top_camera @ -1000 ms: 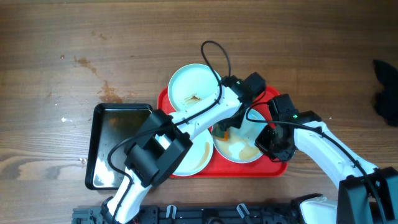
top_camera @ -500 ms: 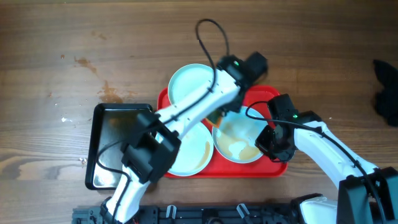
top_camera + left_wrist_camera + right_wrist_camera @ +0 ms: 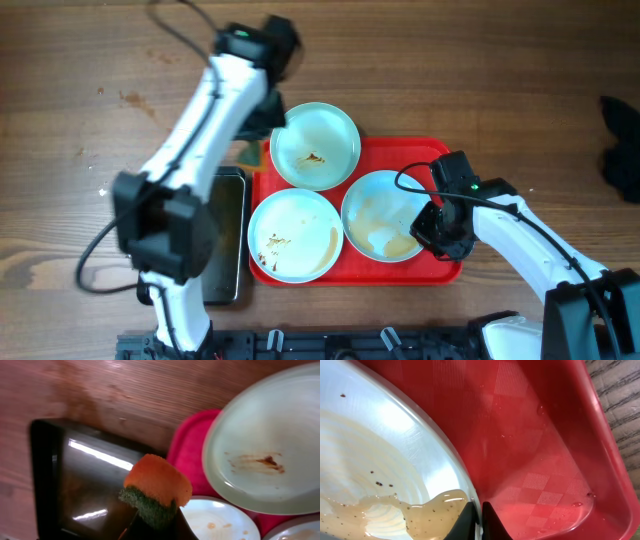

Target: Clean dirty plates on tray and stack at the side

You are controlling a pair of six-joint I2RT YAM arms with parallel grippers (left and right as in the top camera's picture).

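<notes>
Three pale plates lie on the red tray (image 3: 440, 152): a far one (image 3: 315, 145) with a brown smear, a near-left one (image 3: 295, 235) with small spots, and a right one (image 3: 380, 215) holding a pool of tan liquid. My left gripper (image 3: 253, 138) is shut on an orange and green sponge (image 3: 157, 485) and hovers over the tray's left edge, beside the far plate (image 3: 270, 450). My right gripper (image 3: 432, 228) is shut on the right plate's rim (image 3: 455, 467), with its fingers (image 3: 476, 514) pinching it over the tray floor (image 3: 535, 450).
A black glossy tray (image 3: 226, 240) lies left of the red tray, partly hidden by my left arm; it also shows in the left wrist view (image 3: 85, 475). A dark object (image 3: 620, 150) sits at the table's right edge. Brown stains (image 3: 180, 150) mark the wood.
My left arm has lifted the sponge off the right plate and swung it left and back to the red tray's left edge. The right plate is uncovered. The right arm has not moved.
</notes>
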